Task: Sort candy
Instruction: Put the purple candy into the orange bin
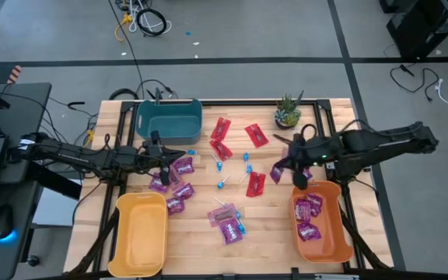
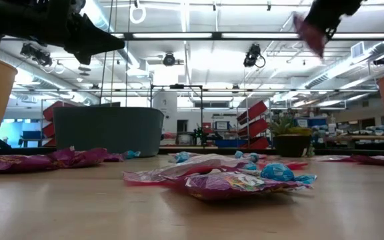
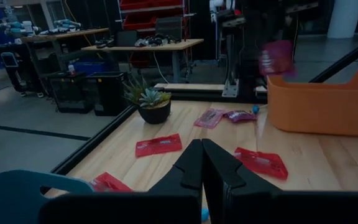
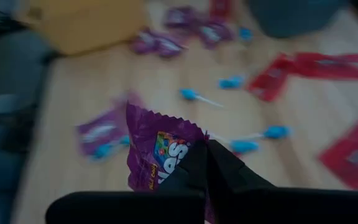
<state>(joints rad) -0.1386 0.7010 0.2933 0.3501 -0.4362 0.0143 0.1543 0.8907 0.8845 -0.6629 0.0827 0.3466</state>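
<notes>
Table (image 1: 263, 233) strewn: red packets (image 1: 256, 135), lollipops (image 1: 222, 183), potted plant (image 1: 288, 112) nearby.

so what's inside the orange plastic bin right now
The orange plastic bin holds three shiny purple-magenta packets, seen from above. The right gripper by its rim is shut on another purple packet. Anything beneath those packets is covered.

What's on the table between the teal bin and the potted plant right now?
In the high view, three flat red packets lie on the wood between the teal bin and the potted plant; nothing else sits there.
</notes>
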